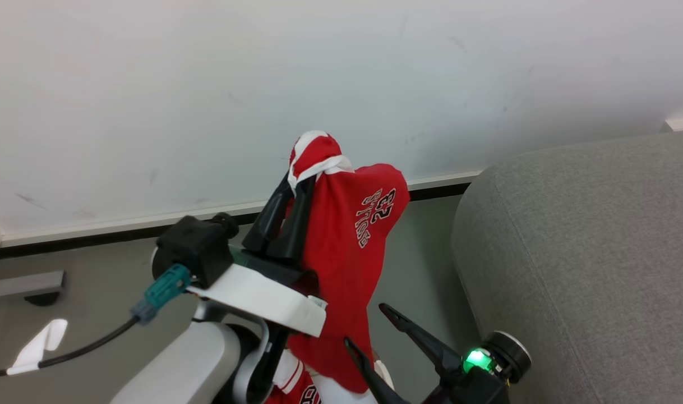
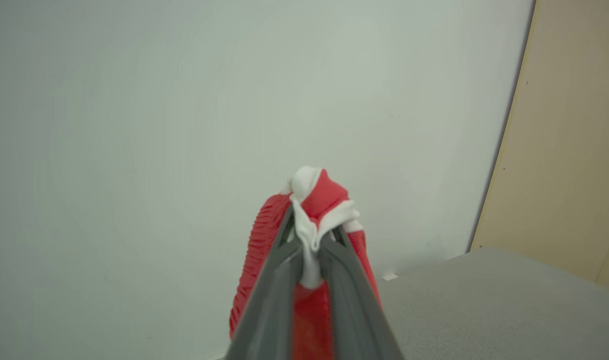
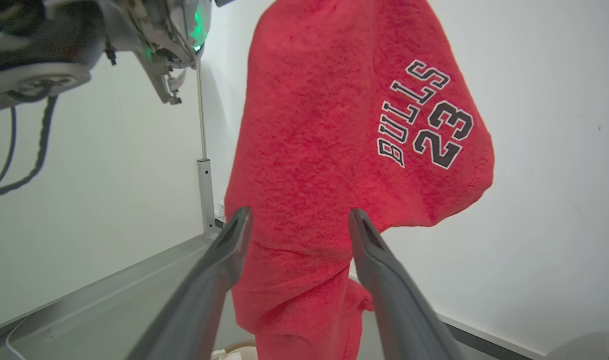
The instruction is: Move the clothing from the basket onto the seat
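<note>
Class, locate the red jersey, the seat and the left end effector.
red jersey [image 3: 324, 140], right wrist view, fabric beside lettering
seat [image 1: 588, 252], head view, upper surface
left end effector [image 1: 299, 182], head view, between fingertips

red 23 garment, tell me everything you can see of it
The red garment is soft knit-looking fabric with white trim and black-and-white BULLS 23 lettering. It hangs in the air, bunched at the top where the left gripper is shut on its trim, left of the grey seat. The open right gripper is near its lower end; contact unclear.
</note>
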Controlling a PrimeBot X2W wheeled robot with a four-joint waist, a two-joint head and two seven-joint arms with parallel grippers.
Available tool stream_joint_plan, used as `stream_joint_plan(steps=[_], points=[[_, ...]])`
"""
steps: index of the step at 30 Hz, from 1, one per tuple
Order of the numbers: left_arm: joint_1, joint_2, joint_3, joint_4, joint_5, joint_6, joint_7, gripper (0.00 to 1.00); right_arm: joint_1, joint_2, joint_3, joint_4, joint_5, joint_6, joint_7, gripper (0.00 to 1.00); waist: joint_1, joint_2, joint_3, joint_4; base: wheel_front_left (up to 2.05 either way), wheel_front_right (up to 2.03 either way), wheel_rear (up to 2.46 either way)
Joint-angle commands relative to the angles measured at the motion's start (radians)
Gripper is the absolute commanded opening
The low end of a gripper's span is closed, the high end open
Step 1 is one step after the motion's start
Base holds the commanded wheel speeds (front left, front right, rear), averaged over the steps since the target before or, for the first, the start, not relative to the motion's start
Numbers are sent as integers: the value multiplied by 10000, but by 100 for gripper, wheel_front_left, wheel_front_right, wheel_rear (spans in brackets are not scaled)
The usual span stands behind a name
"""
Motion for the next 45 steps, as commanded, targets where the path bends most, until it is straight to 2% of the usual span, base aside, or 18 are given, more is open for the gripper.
stream_joint_plan(steps=[1,9,15,31,32,33,34,45], points=[[-102,-56,-24,74,144,34,4,0,-237,33,-7,147,-241,-21,4,100,-1,0,1,48,0,0,0],[-464,-411,-356,487,423,166,95,0,-688,66,-128,289,-380,-21,4,100,-1,0,3,265,0,0,0],[-685,-770,-651,831,584,279,170,0,-948,68,-390,605,-967,-21,4,100,-1,0,-20,318,0,0,0],[-841,-1415,-1191,1311,529,202,166,0,-2044,73,-152,2406,-778,-21,6,100,-1,0,-146,525,0,0,0],[-843,-1443,-1214,1328,514,179,147,0,-2143,67,-101,2554,-713,-21,6,49,-1,0,-159,546,0,0,0],[-842,-1485,-1231,1349,505,171,133,0,-2229,68,-17,2706,-592,-21,4,42,-1,0,-171,572,0,0,0],[-847,-1525,-1250,1368,483,148,119,0,-2295,70,46,2863,-477,-21,6,0,-1,0,-184,602,0,0,0],[-580,-1293,-1087,1515,294,250,48,0,-2560,67,-375,3249,157,-21,4,0,-1,0,-181,521,0,0,0]])
